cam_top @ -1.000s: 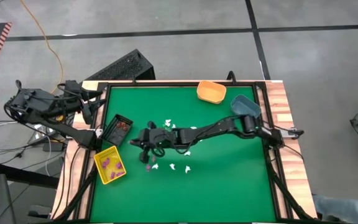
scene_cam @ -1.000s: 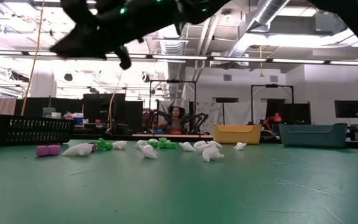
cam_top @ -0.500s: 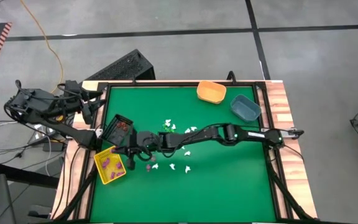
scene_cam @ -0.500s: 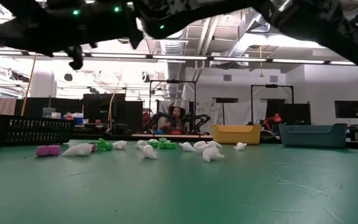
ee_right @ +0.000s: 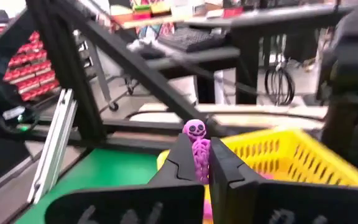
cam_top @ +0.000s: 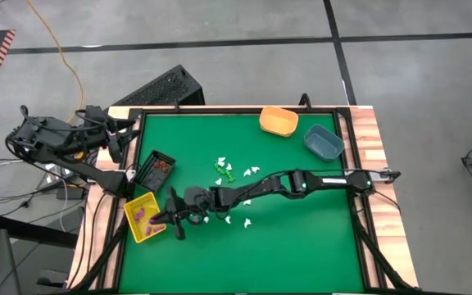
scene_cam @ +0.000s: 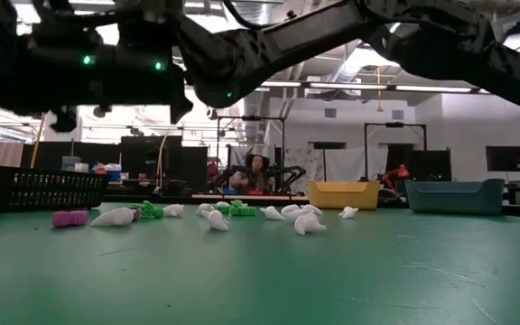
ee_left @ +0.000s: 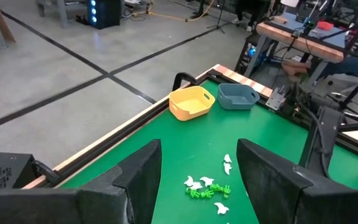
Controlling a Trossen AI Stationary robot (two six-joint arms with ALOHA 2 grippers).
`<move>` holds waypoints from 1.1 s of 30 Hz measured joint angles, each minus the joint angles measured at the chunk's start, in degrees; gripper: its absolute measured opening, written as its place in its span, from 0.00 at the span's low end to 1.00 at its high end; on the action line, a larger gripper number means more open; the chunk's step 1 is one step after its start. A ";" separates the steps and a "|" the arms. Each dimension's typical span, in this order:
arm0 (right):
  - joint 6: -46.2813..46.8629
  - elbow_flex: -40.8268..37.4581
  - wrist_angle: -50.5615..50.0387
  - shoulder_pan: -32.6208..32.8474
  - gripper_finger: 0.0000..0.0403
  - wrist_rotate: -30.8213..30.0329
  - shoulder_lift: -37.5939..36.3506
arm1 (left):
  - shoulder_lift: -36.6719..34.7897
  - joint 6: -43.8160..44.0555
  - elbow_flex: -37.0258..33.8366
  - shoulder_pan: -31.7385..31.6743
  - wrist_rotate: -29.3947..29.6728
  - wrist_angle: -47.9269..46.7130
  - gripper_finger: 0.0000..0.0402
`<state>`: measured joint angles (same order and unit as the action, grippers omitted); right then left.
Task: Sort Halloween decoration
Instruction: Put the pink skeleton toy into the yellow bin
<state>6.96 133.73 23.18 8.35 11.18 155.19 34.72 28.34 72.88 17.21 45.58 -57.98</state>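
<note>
At yellow bin [cam_top: 144, 220]: right gripper [cam_top: 173, 223] pinches purple skeleton [ee_right: 196, 151]
Left gripper [ee_left: 197, 180]: fingers wide, parked off-table
Left: white and green trinkets [cam_top: 233, 174], likely most unsorted

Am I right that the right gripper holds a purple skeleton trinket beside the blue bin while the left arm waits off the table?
Not quite: the right gripper, shut on the purple skeleton, is at the yellow bin, not the blue one, as the right wrist and high views show. The rest stands; the left arm is off the table.
</note>
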 joint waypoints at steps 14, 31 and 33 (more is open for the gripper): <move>-2.49 0.13 -3.11 0.14 0.13 -0.59 -0.08 | 0.01 1.26 0.00 0.02 0.10 -0.02 0.50; -0.96 0.11 -4.73 0.13 0.26 -2.66 -0.08 | 0.00 1.26 0.00 0.02 0.06 -0.02 0.50; -0.96 0.51 -4.95 0.05 0.28 -3.90 -0.11 | 0.00 1.26 0.00 0.00 0.06 -0.02 0.50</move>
<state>6.00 134.24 18.23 8.40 7.27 155.08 34.72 29.61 72.88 17.21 45.65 -58.00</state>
